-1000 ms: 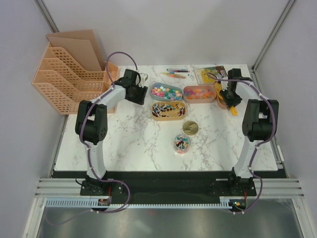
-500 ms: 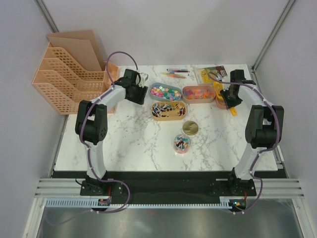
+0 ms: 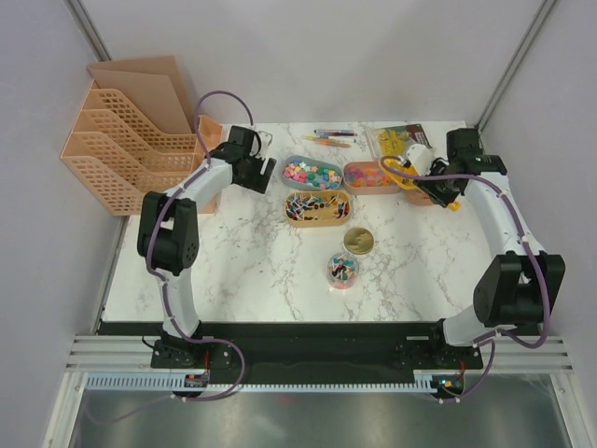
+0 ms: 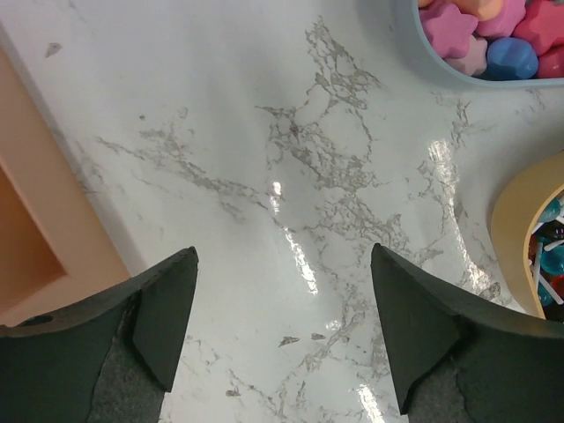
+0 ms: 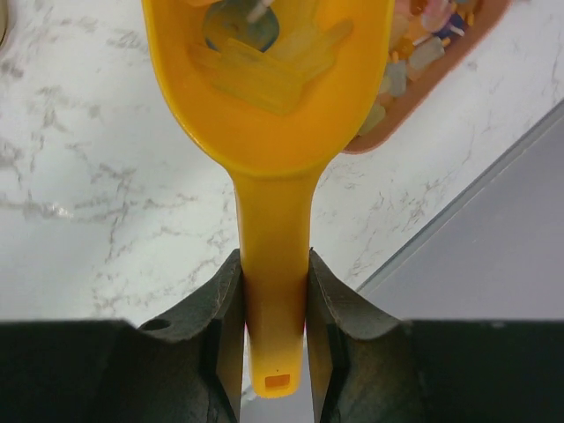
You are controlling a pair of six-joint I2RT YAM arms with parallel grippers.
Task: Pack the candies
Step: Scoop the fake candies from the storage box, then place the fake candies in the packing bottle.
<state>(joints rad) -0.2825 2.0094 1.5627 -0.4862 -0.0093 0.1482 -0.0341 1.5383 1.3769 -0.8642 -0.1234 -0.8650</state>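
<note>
Candies (image 3: 313,173) sit in 3 oval trays at back-centre of the marble table (image 3: 233,271). Star shapes are in the blue-grey tray (image 3: 284,175), mixed bits in the peach tray (image 3: 373,189), and small lollipops in the tan tray (image 3: 315,223). All 3 trays have their long axis running L–R in the top view. A few more candies are in a small clear jar (image 3: 343,271) nearer the arms, w/ a gold lid (image 3: 358,242) lying just beside it.

Right gripper (image 5: 274,282) is clamped on the handle of a yellow scoop (image 5: 273,115). The scoop's long axis runs straight out from the jaws, w/ the bowl over the R end of the peach tray. There are pale shapes in the bowl, but can't tell what they are.

Left gripper (image 4: 286,326) has its jaws wide apart, nothing between, over bare marble just L of the blue-grey tray.

Pens (image 3: 331,138) lie along the back edge, and a peach file rack (image 3: 121,154) stands at far L. In the left wrist view the trays are cut off at the frame edge.
</note>
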